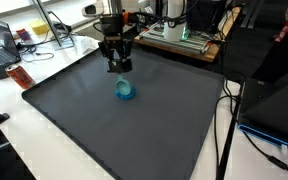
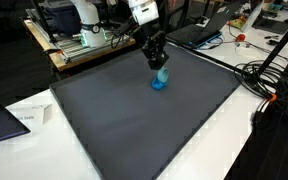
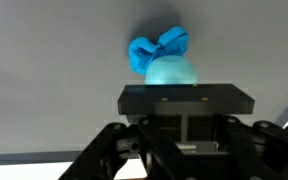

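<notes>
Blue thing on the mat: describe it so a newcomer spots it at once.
Find the big dark grey mat covering the white table; the robot's black pincer hangs over its robot-side half. Directly below the pincer sits the blue thing, a small turquoise lump with a crumpled knot, the only brightly coloured item on the mat.

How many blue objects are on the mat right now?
1. The blue object sits on the dark mat, directly under the gripper. No other shows in both exterior views or the wrist view; little seems hidden.
</notes>
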You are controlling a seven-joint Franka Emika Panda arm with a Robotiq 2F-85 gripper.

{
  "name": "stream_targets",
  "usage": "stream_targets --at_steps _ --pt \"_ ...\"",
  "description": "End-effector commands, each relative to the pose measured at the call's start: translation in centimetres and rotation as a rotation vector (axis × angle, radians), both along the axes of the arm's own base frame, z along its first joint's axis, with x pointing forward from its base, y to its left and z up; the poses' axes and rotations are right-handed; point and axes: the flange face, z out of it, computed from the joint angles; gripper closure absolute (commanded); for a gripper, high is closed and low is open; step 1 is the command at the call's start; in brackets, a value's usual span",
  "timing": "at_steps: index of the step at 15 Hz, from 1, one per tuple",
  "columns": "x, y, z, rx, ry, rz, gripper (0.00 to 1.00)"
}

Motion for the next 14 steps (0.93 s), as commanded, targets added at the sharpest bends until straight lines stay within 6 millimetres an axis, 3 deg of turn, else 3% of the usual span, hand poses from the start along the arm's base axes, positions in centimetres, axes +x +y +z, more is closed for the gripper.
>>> stream_targets --at_steps 1,5,14 --pt "0.1 -1.8 -1.9 0.0 0.035 -0.015 0.78" --pt "-0.2 -3.0 -3.3 0.004 0.076 -0.026 0.78" --pt "0.2 -3.2 -5.3 0.019 0.149 -0.004 0.78"
